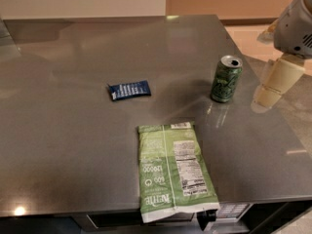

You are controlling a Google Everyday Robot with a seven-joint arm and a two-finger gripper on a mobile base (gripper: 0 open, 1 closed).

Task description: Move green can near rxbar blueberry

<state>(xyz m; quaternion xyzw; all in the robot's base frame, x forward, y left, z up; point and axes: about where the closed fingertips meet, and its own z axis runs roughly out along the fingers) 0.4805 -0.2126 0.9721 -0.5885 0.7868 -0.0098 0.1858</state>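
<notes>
The green can point(226, 78) stands upright on the grey countertop point(73, 145), right of centre, with its silver top showing. The rxbar blueberry point(129, 89) is a small dark blue wrapper lying flat to the can's left, about two can-heights away. My gripper point(271, 92) hangs at the right edge of the view, to the right of the can and apart from it, above the counter's right side. It holds nothing that I can see.
A large flat green snack bag point(174, 168) lies at the counter's front edge, below and between the can and the bar. The counter's right edge runs just behind the gripper. A tan floor shows beyond the far right corner.
</notes>
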